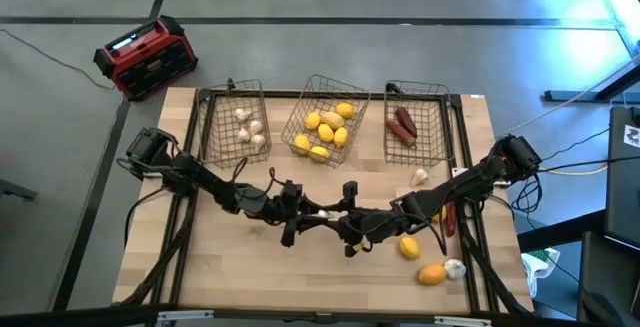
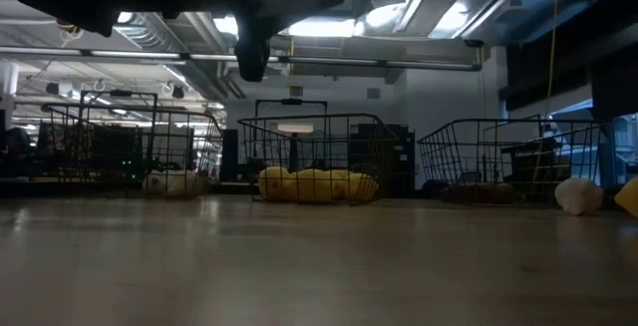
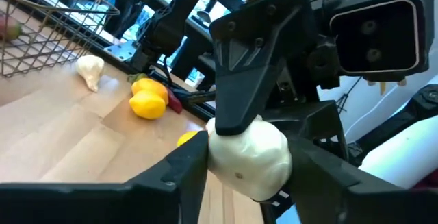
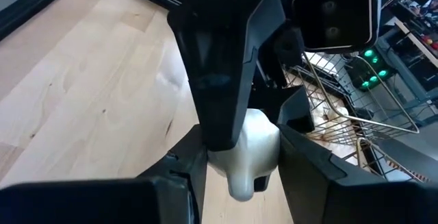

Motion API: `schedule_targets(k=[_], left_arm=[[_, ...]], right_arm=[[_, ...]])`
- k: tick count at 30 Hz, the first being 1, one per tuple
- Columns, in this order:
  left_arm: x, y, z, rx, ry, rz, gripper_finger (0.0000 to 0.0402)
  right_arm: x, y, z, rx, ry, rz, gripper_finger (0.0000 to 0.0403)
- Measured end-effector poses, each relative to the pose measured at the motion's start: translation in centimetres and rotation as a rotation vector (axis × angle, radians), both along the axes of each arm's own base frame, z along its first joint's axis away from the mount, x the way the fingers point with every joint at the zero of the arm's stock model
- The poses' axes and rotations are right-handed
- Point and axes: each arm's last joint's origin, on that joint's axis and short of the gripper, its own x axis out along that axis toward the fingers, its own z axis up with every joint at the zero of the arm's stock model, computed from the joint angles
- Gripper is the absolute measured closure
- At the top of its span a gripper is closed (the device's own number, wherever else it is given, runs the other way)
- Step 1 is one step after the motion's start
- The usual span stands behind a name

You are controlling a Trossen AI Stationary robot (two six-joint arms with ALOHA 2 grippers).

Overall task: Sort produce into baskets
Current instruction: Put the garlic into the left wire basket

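My two grippers meet above the middle of the table, both closed on one white bulb (image 1: pixel 323 212). My left gripper (image 1: pixel 306 212) comes from the left and my right gripper (image 1: pixel 342 219) from the right. Three wire baskets stand along the far edge. The left one (image 1: pixel 212 117) holds white bulbs, the middle one (image 1: pixel 303 107) yellow lemons, the right one (image 1: pixel 432 117) dark red pieces. Loose on the table lie a white bulb (image 1: pixel 420 175), a lemon (image 1: pixel 409 247), an orange piece (image 1: pixel 432 273), another bulb (image 1: pixel 455 267) and a dark red piece (image 1: pixel 450 217). My left gripper pinches the white bulb's two sides (image 3: pixel 219 162) between its two fingers (image 3: pixel 178 172). It comes level from the table's left. The bulb is lifted clear of the table. My right gripper's finger (image 3: pixel 250 66) covers the bulb's upper part. My right gripper pinches the same bulb (image 4: pixel 256 138) between its two fingers (image 4: pixel 304 162), coming tilted somewhat down from the table's right. Its fingers stand crosswise to my left gripper's. My left gripper's finger (image 4: pixel 219 66) lies over the bulb's face and hides part of the contact.
A red-and-black box (image 1: pixel 147 57) stands on the floor beyond the table's far left corner. The loose produce is gathered near the right and near-right part of the table, under my right arm. Bare wood (image 1: pixel 220 267) lies at the near left.
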Motion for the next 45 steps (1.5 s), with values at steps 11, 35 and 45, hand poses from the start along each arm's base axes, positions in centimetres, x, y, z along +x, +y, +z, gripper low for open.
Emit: schedule_targets(k=[11,35,45], left_arm=[[0.0,0.0,0.1,0.025,-0.001,0.006,0.0255],[-4.3,1.6,3.7,0.243,0.307,0.057,0.0256],[-10.7,4.6,9.4,0.224,0.495,0.253,0.0257]], right_arm=[[0.1,0.0,0.2,0.029,-0.029,-0.021,0.0206],[-6.2,3.1,-1.8,0.334,0.219,-0.161,0.0165],[-7.2,0.6,-6.6,0.417,0.241,-0.336,0.0165]])
